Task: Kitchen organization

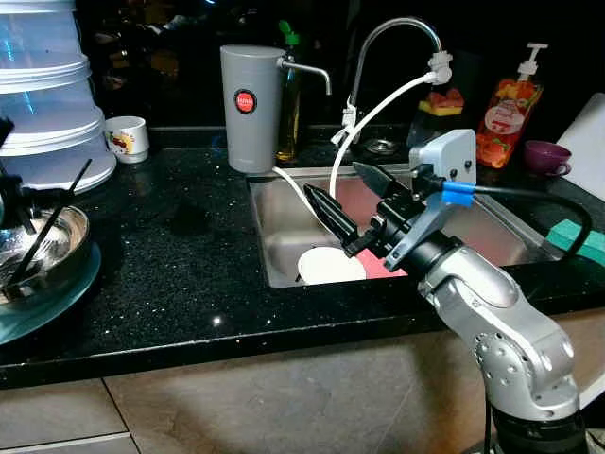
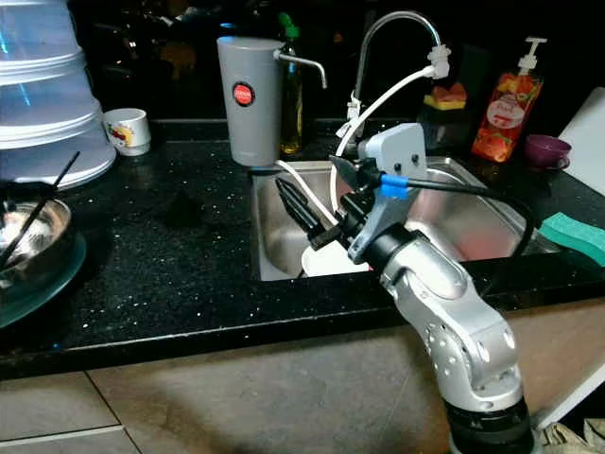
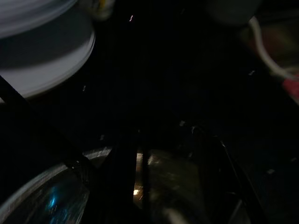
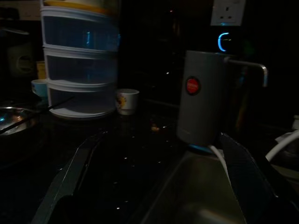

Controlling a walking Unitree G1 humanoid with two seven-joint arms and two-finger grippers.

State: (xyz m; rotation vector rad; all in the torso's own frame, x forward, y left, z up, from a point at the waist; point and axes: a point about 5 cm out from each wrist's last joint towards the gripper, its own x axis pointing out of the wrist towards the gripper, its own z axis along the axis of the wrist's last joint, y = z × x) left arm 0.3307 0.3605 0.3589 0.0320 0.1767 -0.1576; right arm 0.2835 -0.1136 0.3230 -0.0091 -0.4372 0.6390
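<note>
The sink (image 1: 284, 232) is used here as the landmark, a shiny metal basin set into a black, speckled stone counter (image 1: 180, 246). Nearest the camera, the right gripper (image 1: 342, 194) is held above the front part of the sink, with its two long black fingers spread wide apart and nothing held between them. Just below it, on the sink floor, a round white plate (image 1: 331, 267) can be seen, with something flat and pink-red (image 1: 389, 269) beside it. The step in hand looks like a reach into the sink to pick up a dish, though that is only a guess. For the next move, the gripper would need to be lowered and tipped so that one finger can be slid under the thin plate rim, which is smooth and may slip. Far to the left of the sink, a round metal bowl (image 1: 43, 251) with dark sticks in it is set on a glass plate (image 1: 57, 298), and the left gripper (image 1: 8, 203) is seen close by it; how far its fingers are open cannot be told. Behind the sink, a tall grey filter jug (image 1: 250, 109) with a red dot is stood at the left corner, with a curved metal tap (image 1: 392, 38) and a white hose (image 1: 378, 109) next to it. Further left of the jug, a small white cup (image 1: 127, 138) and a stack of clear plastic tubs (image 1: 47, 95) are found. To the right of the sink, a green sponge (image 1: 579, 241), a pump bottle of orange soap (image 1: 509, 109) and a small purple cup (image 1: 545, 156) are kept.
</note>
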